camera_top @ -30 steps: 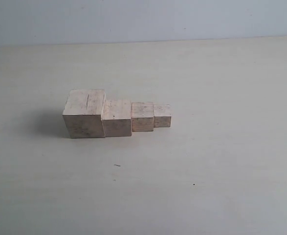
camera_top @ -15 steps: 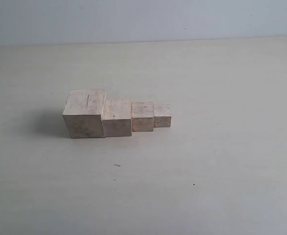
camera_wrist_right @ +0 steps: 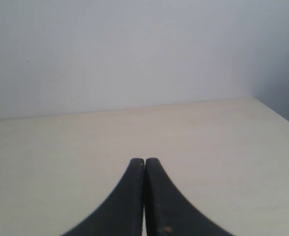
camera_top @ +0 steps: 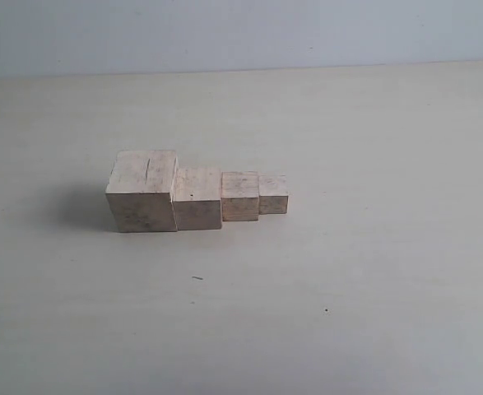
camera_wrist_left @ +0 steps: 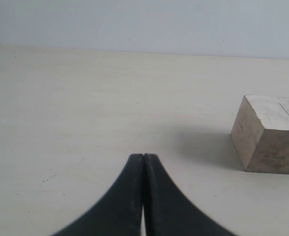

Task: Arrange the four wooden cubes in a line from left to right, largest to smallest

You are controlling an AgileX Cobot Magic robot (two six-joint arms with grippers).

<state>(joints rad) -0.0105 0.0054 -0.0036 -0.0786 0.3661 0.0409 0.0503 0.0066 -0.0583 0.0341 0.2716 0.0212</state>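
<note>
Four pale wooden cubes stand touching in a row on the table in the exterior view. From left to right they are the large cube [camera_top: 143,190] with a thin crack on top, a medium cube [camera_top: 197,197], a smaller medium cube [camera_top: 240,196] and the small cube [camera_top: 274,193]. Neither arm shows in that view. The left wrist view has the large cube [camera_wrist_left: 269,133] off to one side, well apart from my left gripper [camera_wrist_left: 143,156], which is shut and holds nothing. My right gripper [camera_wrist_right: 144,160] is shut and empty over bare table, with no cube in its view.
The pale table [camera_top: 348,271] runs back to a plain light wall [camera_top: 241,33]. A tiny dark speck [camera_top: 197,278] lies in front of the cubes. In the right wrist view the table's corner edge [camera_wrist_right: 277,115] shows.
</note>
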